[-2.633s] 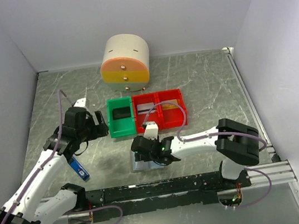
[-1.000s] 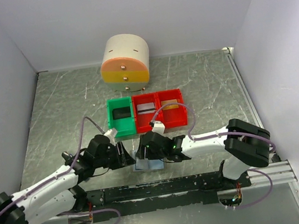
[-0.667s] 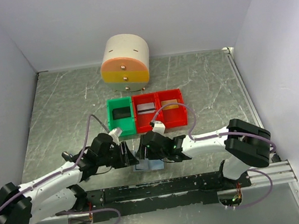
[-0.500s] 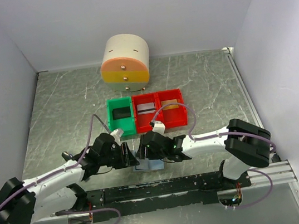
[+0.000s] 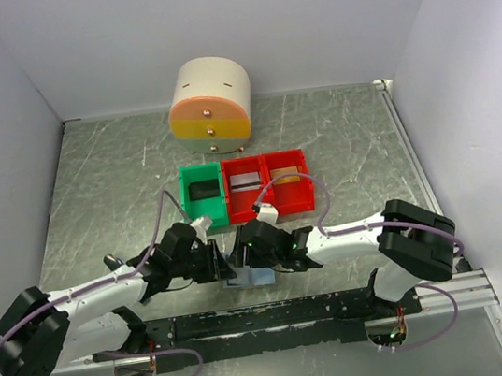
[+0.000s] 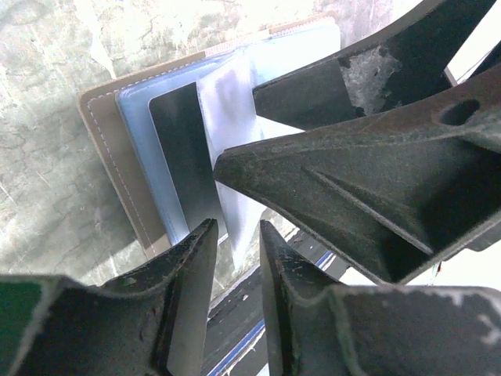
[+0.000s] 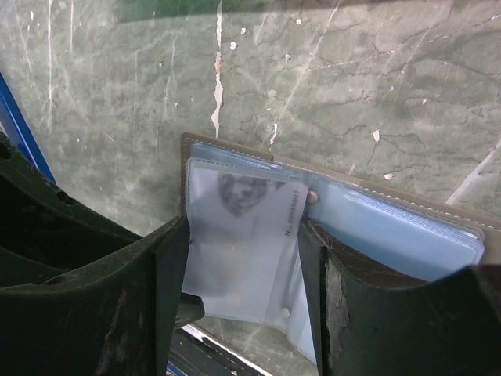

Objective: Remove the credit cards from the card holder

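The card holder point(image 5: 250, 278) lies open near the front rail, with its grey-brown cover point(image 6: 102, 149) and pale blue pockets point(image 7: 407, 231). A black credit card point(image 6: 182, 157) shows in one pocket. A clear leaf point(image 6: 227, 110) next to it holds a pale card point(image 7: 250, 207) printed with a head. My right gripper point(image 7: 243, 235) is open; its fingers point(image 7: 313, 266) rest on the holder on either side of that leaf. My left gripper point(image 6: 237, 229) comes in from the left with a narrow gap, and the leaf's corner is at its tips. Both grippers point(image 5: 216, 259) point(image 5: 245, 245) meet over the holder.
Behind the holder stand a green bin point(image 5: 188, 207) with a black card and two red bins point(image 5: 273, 205) with a silver and a gold card. A round cream-and-orange drawer unit point(image 5: 210, 106) is further back. The black rail point(image 5: 252, 318) runs along the front.
The left arm swung in from the left side of the table to the holder and crept right. Its jaws narrowed. The right gripper stayed on the holder.
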`<state>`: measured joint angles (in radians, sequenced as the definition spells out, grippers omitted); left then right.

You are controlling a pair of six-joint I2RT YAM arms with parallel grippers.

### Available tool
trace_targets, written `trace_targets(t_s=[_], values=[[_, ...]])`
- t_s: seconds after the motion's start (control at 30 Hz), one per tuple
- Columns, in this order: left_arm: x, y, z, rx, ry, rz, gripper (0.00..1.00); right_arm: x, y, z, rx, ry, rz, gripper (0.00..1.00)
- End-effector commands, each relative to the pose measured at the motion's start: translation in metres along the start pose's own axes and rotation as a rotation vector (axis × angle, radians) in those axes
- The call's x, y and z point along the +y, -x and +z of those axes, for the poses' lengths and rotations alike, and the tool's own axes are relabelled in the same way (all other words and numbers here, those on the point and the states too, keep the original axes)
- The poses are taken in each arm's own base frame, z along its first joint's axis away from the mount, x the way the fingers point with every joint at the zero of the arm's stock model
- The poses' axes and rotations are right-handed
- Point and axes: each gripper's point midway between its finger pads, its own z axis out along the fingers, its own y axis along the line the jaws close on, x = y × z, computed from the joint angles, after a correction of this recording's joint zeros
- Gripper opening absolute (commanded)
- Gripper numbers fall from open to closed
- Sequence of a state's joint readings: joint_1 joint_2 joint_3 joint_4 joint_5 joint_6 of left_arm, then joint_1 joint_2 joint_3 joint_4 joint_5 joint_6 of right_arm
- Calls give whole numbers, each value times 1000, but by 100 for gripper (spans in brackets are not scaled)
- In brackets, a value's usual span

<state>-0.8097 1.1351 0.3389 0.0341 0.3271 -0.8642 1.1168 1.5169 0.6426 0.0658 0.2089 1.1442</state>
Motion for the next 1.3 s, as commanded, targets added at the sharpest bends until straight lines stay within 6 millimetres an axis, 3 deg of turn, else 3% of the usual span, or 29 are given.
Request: trace_targets(t_s=[0.0,0.23,0.37,0.5,0.7,0.97,1.27], values=[[-21,9,2,-12,-64,36,38,-5,-4,-3,16,5,10,57],[-17,11,3,-8,-26,26,25,11,5,-13,-4,68,4,60],[-17,13,3,-11,-13,28,24,18,16,-24,-37,91,2,65],[-23,14,4,-2,-35,39,29,14,29,-37,-83,69,19,69],[-29,13,9,24,-50,51,41,-17,43,-53,-153,-36,69,71],[-42,5,20,62,-79,61,50,-40,46,-69,-188,-38,138,72],[-73,-1,37,116,-113,141,62,-52,48,-80,-212,-44,173,72]])
